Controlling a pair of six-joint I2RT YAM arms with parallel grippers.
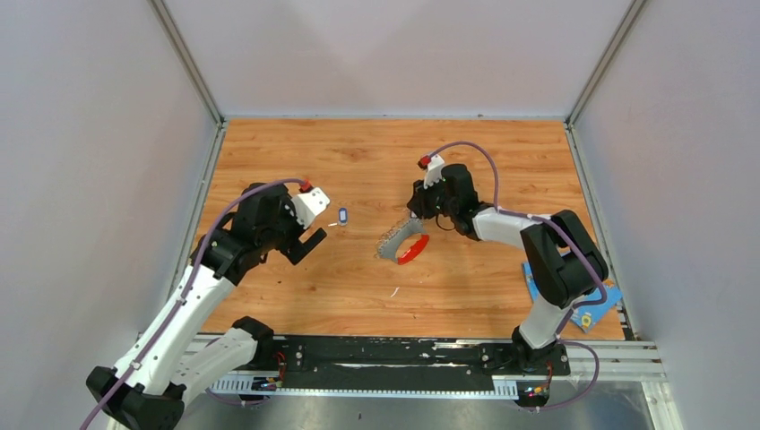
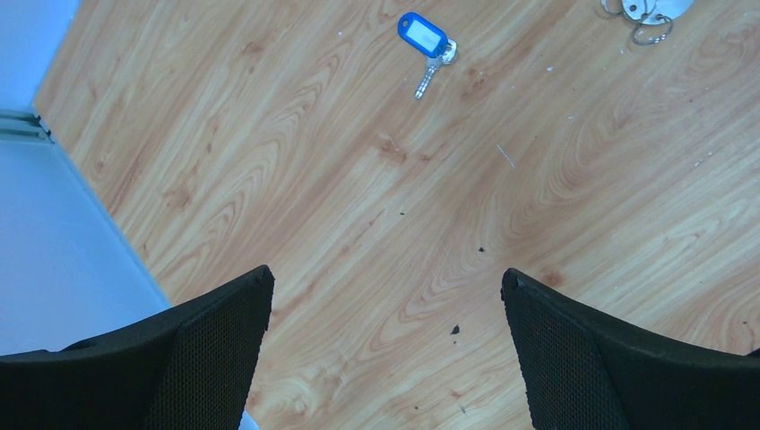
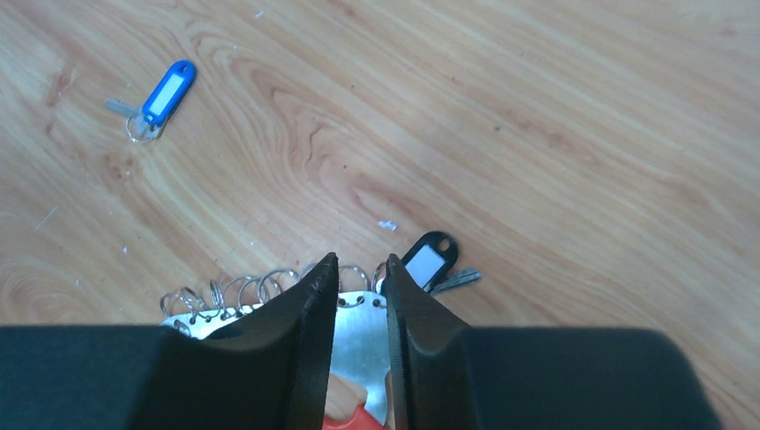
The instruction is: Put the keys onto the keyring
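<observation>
While keyring [image 1: 401, 244] lies central, blue key [image 1: 342, 216] — apart

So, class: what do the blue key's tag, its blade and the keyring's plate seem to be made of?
Blue tag: likely plastic, with a glossy blue frame around a white insert.
Blade: metal, silvery with glints.
Keyring plate: probably brushed metal, flat pale grey with punched holes carrying wire rings.

one key [image 1: 342, 216] lies left of the keyring [image 1: 401, 244] on the table [image 1: 484, 296], the other key [image 3: 430, 262] beside it.
</observation>
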